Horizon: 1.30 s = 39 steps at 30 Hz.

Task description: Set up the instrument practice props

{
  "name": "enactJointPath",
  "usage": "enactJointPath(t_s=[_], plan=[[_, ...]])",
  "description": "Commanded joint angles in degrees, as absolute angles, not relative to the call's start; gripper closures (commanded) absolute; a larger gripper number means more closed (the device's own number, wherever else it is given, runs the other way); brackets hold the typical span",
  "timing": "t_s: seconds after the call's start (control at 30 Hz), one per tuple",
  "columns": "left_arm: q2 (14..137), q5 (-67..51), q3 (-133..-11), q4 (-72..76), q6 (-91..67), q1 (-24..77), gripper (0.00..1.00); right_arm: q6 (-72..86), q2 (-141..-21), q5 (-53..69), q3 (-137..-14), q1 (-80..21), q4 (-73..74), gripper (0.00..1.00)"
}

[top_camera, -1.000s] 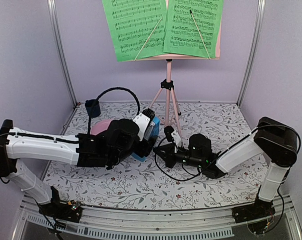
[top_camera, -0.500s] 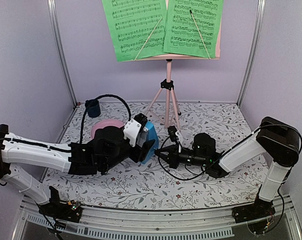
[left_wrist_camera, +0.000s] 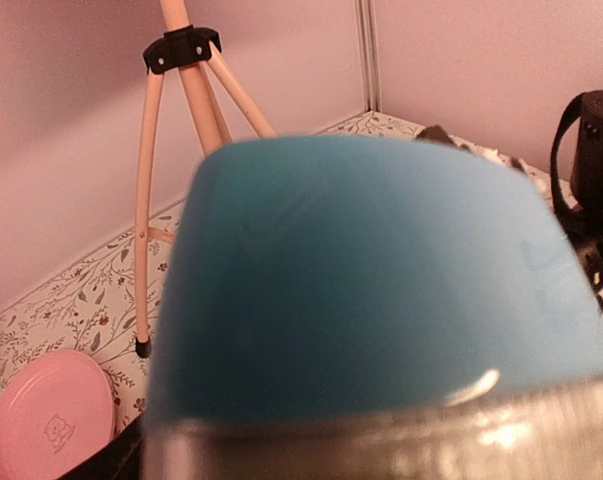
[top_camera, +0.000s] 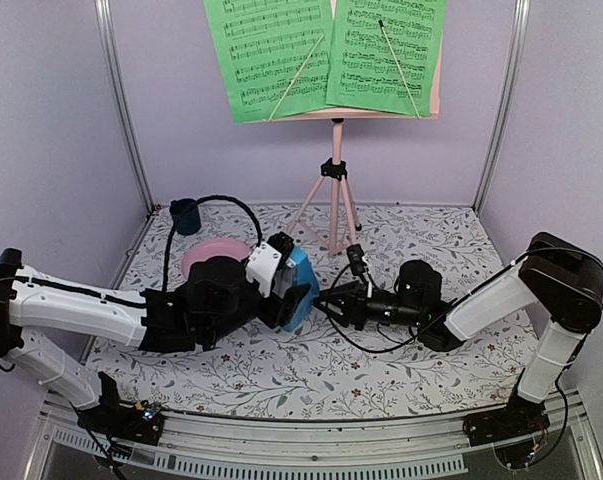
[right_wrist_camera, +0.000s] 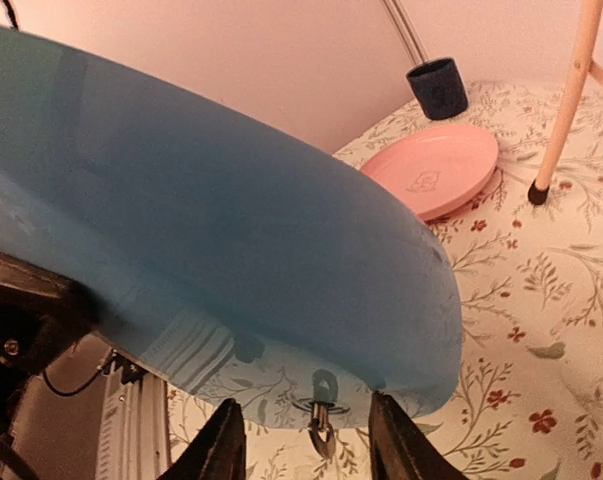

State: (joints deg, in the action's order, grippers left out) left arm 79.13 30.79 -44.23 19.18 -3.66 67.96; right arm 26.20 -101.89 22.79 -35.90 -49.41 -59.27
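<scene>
— While we look down from above, where is the blue metronome (top_camera: pixel 302 268)?
— Between the jaws of our left gripper (top_camera: pixel 293 290), which are clamped on it. It leans over, well above the flowered cloth (top_camera: pixel 421 235).
— How does it look?
— Plain, smooth sky blue, tapering, with rounded corners. A small metal hook (right_wrist_camera: pixel 319 428) shows at its lower edge.
— And our right gripper (right_wrist_camera: pixel 313 452)?
— Its jaws stand apart, just short of the metronome, with the hook between them. We cannot tell whether they touch it.
— The other props?
— Well beyond both pairs of jaws, the pink music stand (top_camera: pixel 334 190) is upright, two green pages (top_camera: pixel 271 55) side by side on its desk.
</scene>
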Motion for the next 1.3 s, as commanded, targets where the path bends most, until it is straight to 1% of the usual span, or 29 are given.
enactJointPath(t_s=[0.0, 0.1, 0.23, 0.43, 0.57, 0.63, 0.67, 0.8, 0.93, 0.97, 1.13, 1.2, 1.27], plan=[[81.63, 25.95, -47.20, 22.48, -7.99, 65.20, 0.79, 24.09, -96.42, 21.72, -32.69, -48.58, -57.80, 0.50], [84.21, 23.28, -47.70, 23.35, -9.82, 63.59, 0.80, 22.70, -93.12, 21.16, -29.64, -48.54, -54.84, 0.40], [87.20, 18.99, -47.46, 25.94, -11.87, 62.29, 0.79, 21.75, -88.56, 18.68, -26.52, -48.53, -50.50, 0.31], [91.86, 14.83, -46.95, 30.23, -14.02, 61.28, 0.77, 20.64, -83.32, 15.84, -27.06, -48.58, -43.07, 0.24], [93.91, 11.93, -45.97, 34.32, -15.03, 60.77, 0.72, 20.05, -81.58, 13.58, -30.29, -48.48, -37.02, 0.20], [94.65, 10.74, -45.80, 35.12, -15.47, 60.45, 0.66, 20.04, -80.81, 12.60, -31.83, -48.47, -34.50, 0.17], [94.83, 10.38, -45.73, 35.17, -15.67, 60.39, 0.60, 20.04, -80.41, 12.23, -32.58, -48.38, -33.37, 0.15], [94.69, 7.18, -45.26, 34.98, -15.67, 59.89, 0.30, 20.37, -79.35, 12.64, -35.96, -48.11, -29.66, 0.09], [93.33, 4.38, -44.21, 34.70, -14.70, 59.39, 0.07, 20.71, -78.84, 12.89, -38.54, -48.09, -27.63, 0.06], [92.91, 3.97, -43.93, 34.57, -14.35, 59.27, 0.02, 20.83, -78.98, 12.96, -39.19, -48.15, -27.04, 0.06], [90.53, 3.63, -42.35, 33.09, -12.64, 59.26, 0.01, 21.40, -79.95, 12.94, -42.56, -48.11, -24.03, 0.05], [88.29, 4.04, -40.66, 33.52, -12.21, 59.21, 0.03, 21.49, -80.55, 12.93, -44.16, -48.14, -22.73, 0.05], [85.89, 3.52, -38.61, 34.39, -11.41, 59.01, 0.06, 21.60, -81.32, 13.04, -45.92, -48.16, -21.51, 0.05]])
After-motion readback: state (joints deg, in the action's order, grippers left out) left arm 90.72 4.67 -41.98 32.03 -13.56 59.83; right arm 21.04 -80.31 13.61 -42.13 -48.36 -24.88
